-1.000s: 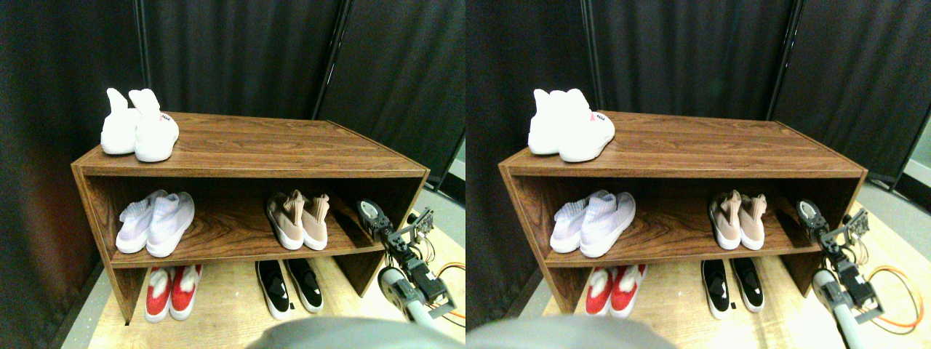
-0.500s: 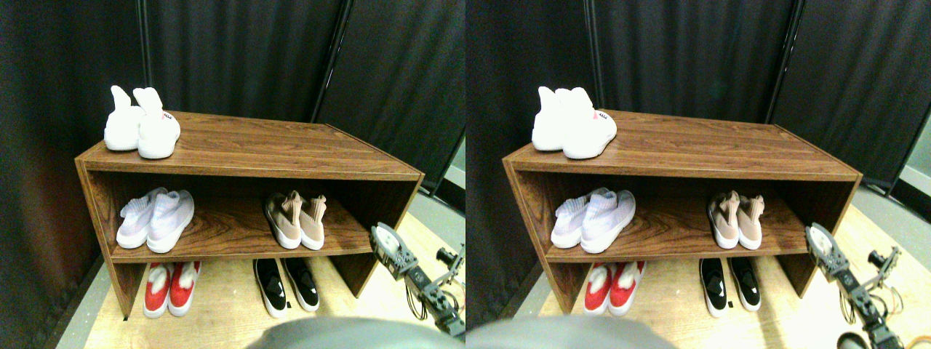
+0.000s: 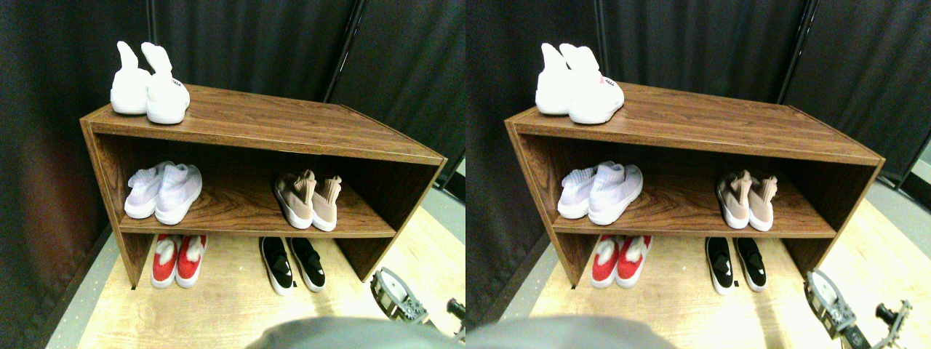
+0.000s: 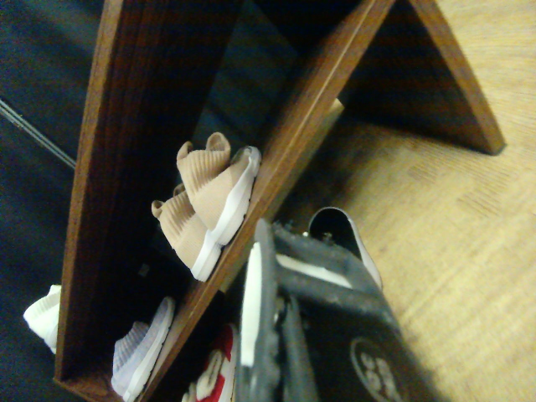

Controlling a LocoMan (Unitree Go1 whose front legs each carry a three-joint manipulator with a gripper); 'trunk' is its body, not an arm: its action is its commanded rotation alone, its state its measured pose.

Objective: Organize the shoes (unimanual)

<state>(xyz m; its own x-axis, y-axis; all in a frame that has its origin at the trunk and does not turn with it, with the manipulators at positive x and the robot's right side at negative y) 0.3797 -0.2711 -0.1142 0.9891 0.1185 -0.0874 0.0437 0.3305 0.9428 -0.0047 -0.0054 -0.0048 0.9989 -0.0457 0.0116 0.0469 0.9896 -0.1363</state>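
Note:
The shoes [image 3: 309, 201], a beige-tan knit pair with white soles, stand side by side on the right part of the middle shelf of a dark wood rack [image 3: 254, 127]. Their heels point toward me. My right gripper [image 3: 393, 292] is low at the bottom right, over the floor in front of the rack's right end. It is well clear of the pair and nothing is in it. In the wrist view the same shoes [image 4: 209, 201] sit on the shelf board beyond the dark gripper [image 4: 285, 301].
An all-white high-collared pair [image 3: 149, 83] stands on the rack's top at the left. A pale lilac pair [image 3: 164, 193] is on the middle shelf's left. On the wooden floor under the shelf are a red pair [image 3: 178, 259] and a black pair [image 3: 293, 264]. Dark curtains hang behind.
My right gripper has pulled away from the shelf's right end, down and back toward me. The whole view has shifted, so the camera moved. No shoe has moved.

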